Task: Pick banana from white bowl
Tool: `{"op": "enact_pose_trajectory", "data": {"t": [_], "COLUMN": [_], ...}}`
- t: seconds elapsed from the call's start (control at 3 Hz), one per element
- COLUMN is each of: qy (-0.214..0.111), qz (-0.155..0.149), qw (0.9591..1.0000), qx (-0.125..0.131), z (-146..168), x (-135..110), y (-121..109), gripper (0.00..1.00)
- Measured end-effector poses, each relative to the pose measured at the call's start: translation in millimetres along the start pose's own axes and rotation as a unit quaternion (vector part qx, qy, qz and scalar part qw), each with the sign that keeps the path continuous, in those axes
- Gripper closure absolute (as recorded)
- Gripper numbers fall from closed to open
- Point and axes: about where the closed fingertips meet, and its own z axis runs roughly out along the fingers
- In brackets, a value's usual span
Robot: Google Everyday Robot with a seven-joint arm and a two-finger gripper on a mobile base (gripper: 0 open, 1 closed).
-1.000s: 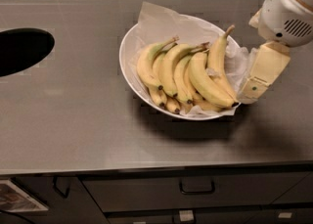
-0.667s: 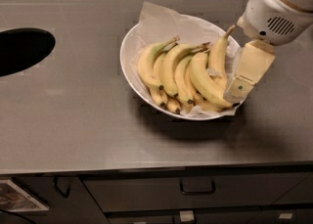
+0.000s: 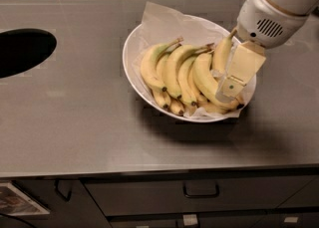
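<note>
The white bowl (image 3: 134, 67), lined with crumpled white paper, sits on the steel counter right of centre. A joined bunch of bananas (image 3: 172, 72) fills its middle. The banana (image 3: 221, 54), loose and yellow, stands at the bowl's right side with its stem pointing up toward the rim. My gripper (image 3: 235, 75) hangs from the white arm at the upper right and is held above the bowl's right side. It is above the banana and covers its lower part. Nothing is lifted.
A dark oval opening (image 3: 22, 50) is cut into the counter (image 3: 75, 112) at the far left. A dark tiled wall runs along the back. Drawers with handles (image 3: 201, 190) are below the counter's front edge.
My gripper has moved left, nearly level, from the bowl's right rim to above the right-hand banana. The bananas and bowl have not moved.
</note>
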Motion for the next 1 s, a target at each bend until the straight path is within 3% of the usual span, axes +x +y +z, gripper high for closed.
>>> {"op": "enact_pose_trajectory", "data": {"t": [1.0], "qy": [0.053], "qz": [0.066], "qw": [0.9962], "qx": [-0.017], "z": [25], "x": [-8], "y": [6], "gripper": [0.00]}}
